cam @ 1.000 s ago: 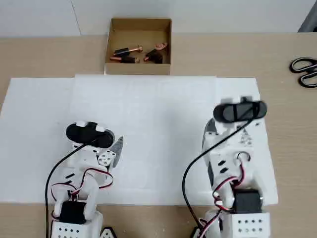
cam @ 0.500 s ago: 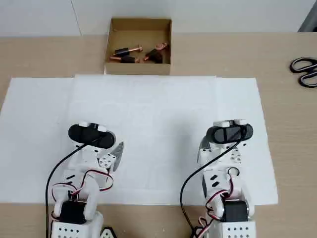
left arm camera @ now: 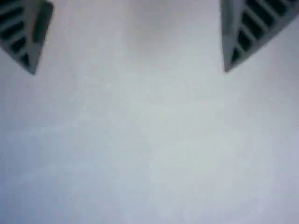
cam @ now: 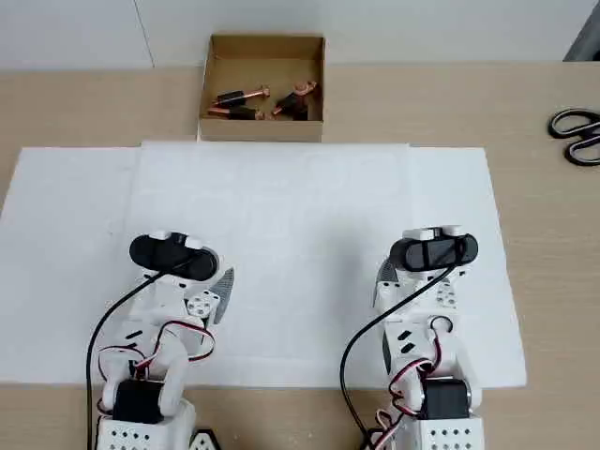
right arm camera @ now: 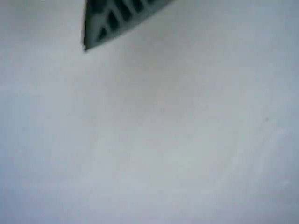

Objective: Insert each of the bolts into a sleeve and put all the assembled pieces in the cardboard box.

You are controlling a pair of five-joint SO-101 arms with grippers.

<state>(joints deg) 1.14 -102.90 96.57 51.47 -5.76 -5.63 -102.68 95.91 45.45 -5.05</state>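
Observation:
The cardboard box stands at the far edge of the white sheet. Inside it lie several black sleeves with copper bolts in them. My left gripper hovers low over bare white sheet near the front left, open, with nothing between its fingertips. In the high view it sits at the arm's tip. My right gripper is folded back near the front right, also over bare sheet. One of its fingers shows with free sheet on both sides of its tip, so it stands open and holds nothing.
A white sheet covers most of the wooden table. A pair of scissors lies at the far right, off the sheet. Black cables run along both arms near the front edge.
The right arm has pulled back toward its base and settled low over the sheet; it has been still for the last half second. The left arm has barely shifted.

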